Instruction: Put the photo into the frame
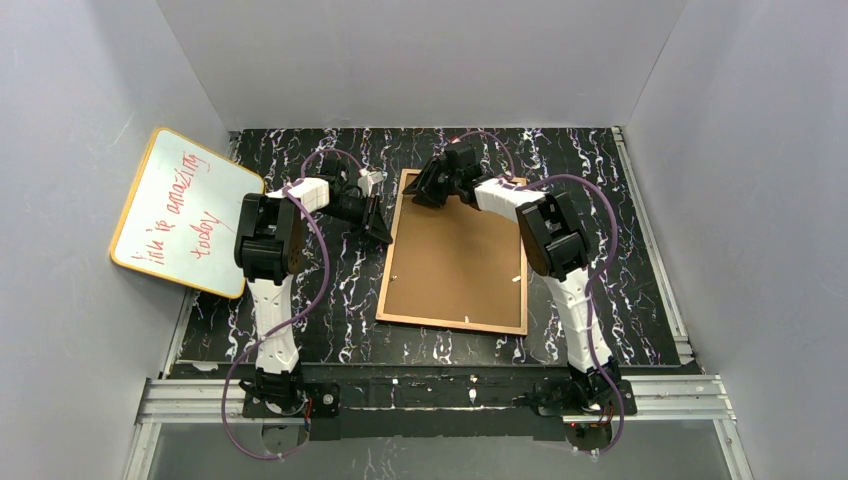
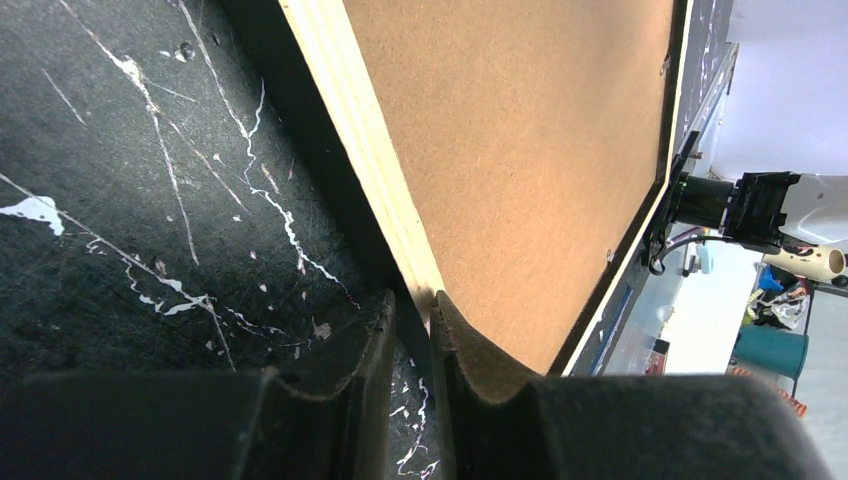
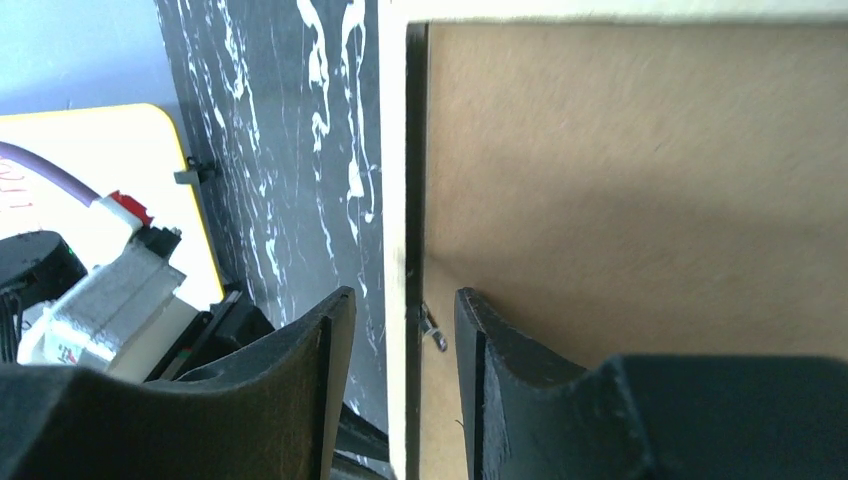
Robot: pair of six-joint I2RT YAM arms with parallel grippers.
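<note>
Tan back upward, the frame [image 1: 385, 285] lies at the centre of the bench [image 1: 640, 260]. The left fingers [image 2: 365, 350], barely parted, meet its 9 o'clock rail; whether they grip it cannot be told. The right fingers [image 3: 330, 345] straddle the rail near the 11 o'clock corner, spread wider than it.

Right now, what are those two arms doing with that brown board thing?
That is a picture frame, lying back-up on the table with its brown backing board in place. The left fingers straddle its left rim, and the right fingers straddle the same rim near the far-left corner, slightly apart. No photo is visible.
</note>
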